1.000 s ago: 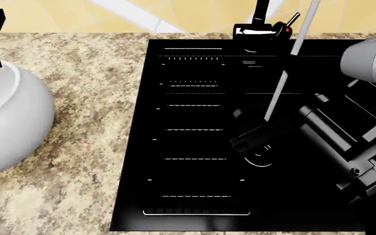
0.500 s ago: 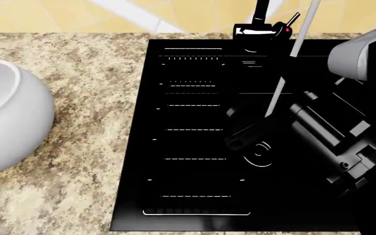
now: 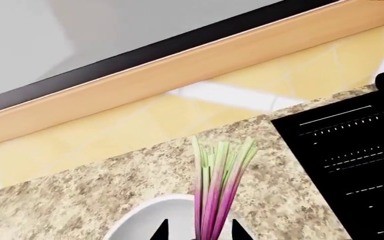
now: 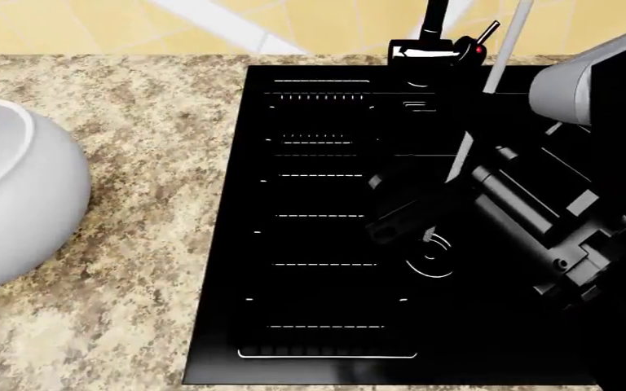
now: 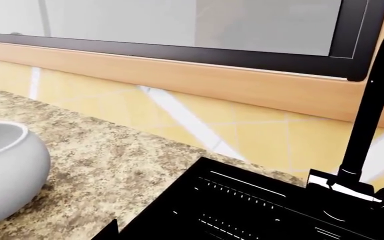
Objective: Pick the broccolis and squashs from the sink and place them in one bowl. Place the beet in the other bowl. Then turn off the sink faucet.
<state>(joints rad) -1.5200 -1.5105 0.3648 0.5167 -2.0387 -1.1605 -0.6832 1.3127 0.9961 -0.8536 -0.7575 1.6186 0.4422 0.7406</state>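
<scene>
- Starting with the left wrist view: the beet's (image 3: 217,187) pale green and pink stalks stand upright between the two dark fingertips (image 3: 160,233) of the left gripper (image 3: 199,234), which is clenched on it above a white bowl (image 3: 145,215). The bulb itself is out of frame. The speckled granite counter (image 3: 78,200) runs to the yellow tiled wall (image 3: 112,130), and the sink (image 3: 359,165) lies near.
- Head view: the sink's (image 4: 324,244) black basin shows ridged drainer lines and a round drain ring (image 4: 433,254). The right gripper (image 4: 400,208) hangs over the basin beside the drain; whether it is released or clenched I cannot tell. The sink faucet (image 4: 435,37) stands at the far rim, its side lever (image 4: 485,39) marked red. The bowl (image 4: 14,204) sits well apart on the counter.
- Right wrist view: faucet spout (image 5: 372,100), sink (image 5: 245,210), bowl (image 5: 5,170).
- No brand, label or writing can be read anywhere.
</scene>
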